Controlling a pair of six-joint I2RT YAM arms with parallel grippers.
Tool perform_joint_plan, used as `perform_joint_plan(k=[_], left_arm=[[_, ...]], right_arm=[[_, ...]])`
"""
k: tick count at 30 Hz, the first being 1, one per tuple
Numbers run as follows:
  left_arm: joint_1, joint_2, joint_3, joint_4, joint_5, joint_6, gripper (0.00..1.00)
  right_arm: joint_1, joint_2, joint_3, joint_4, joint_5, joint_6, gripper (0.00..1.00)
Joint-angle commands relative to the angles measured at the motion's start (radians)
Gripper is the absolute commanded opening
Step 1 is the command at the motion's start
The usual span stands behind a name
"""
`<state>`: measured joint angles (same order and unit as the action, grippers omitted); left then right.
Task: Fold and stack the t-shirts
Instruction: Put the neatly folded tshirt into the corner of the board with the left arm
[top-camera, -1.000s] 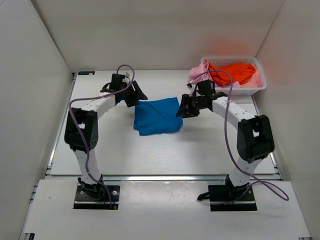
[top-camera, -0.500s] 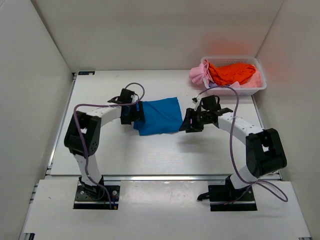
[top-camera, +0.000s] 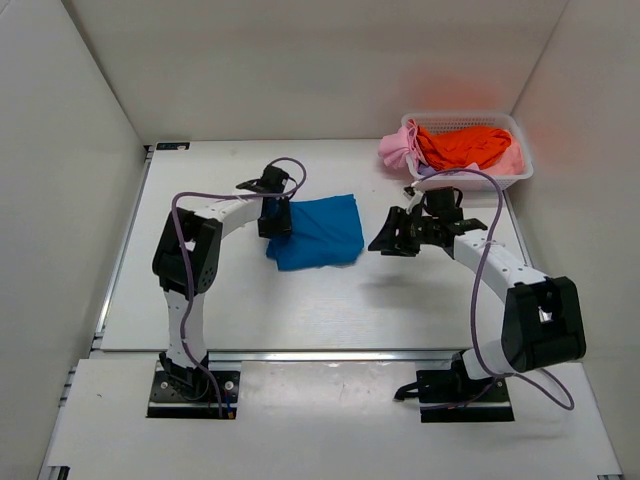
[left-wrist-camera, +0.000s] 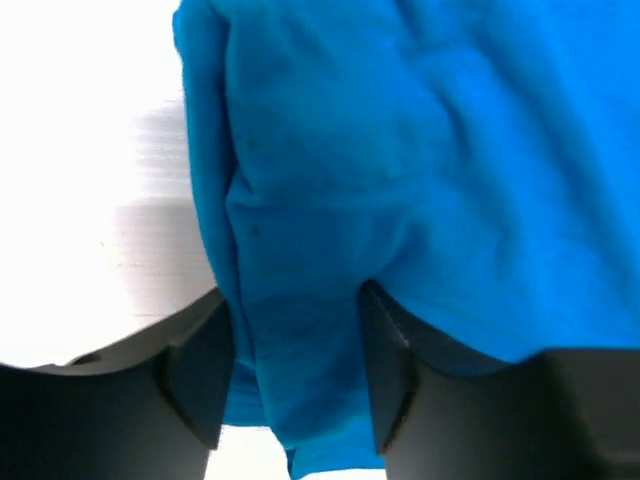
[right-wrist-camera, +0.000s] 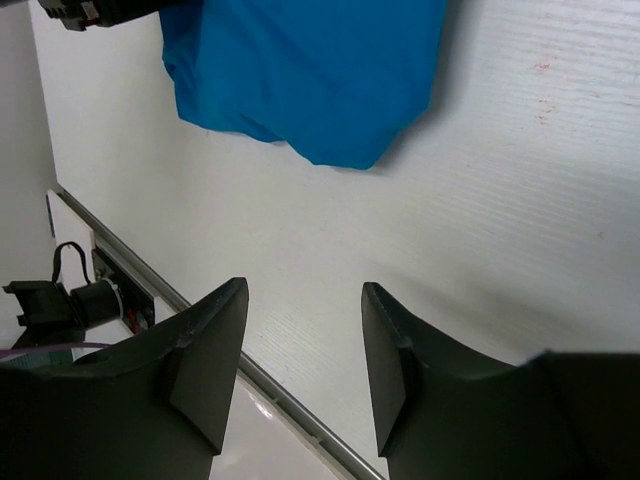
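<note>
Blue soft folded t-shirt (top-camera: 318, 232), judged limp, is best pinched at its edge, straddled by left gripper (left-wrist-camera: 295, 300) (clamping unclear); right gripper (right-wrist-camera: 304, 290) stands parted.

white worktop (top-camera: 300, 300), matte, fine ribbed grain. plain white back wall (top-camera: 300, 70), white side walls slanting in left and right. metal rail (top-camera: 330, 353) along near edge. even bright light, soft shadows.
</note>
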<state>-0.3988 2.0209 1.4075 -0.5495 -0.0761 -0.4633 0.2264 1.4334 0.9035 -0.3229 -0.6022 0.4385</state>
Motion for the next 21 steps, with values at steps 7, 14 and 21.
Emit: perform_joint_plan(k=[7, 14, 21], left_arm=[[-0.017, 0.119, 0.127, -0.261, -0.134, 0.077, 0.0], [0.093, 0.159, 0.263, -0.305, -0.195, 0.103, 0.0], [0.216, 0.306, 0.53, -0.382, -0.223, 0.132, 0.0]], right_arm=[[-0.073, -0.056, 0.057, 0.038, -0.102, -0.004, 0.46], [-0.087, -0.021, 0.101, -0.004, -0.099, -0.061, 0.45], [-0.104, 0.035, 0.162, -0.073, -0.061, -0.122, 0.45]])
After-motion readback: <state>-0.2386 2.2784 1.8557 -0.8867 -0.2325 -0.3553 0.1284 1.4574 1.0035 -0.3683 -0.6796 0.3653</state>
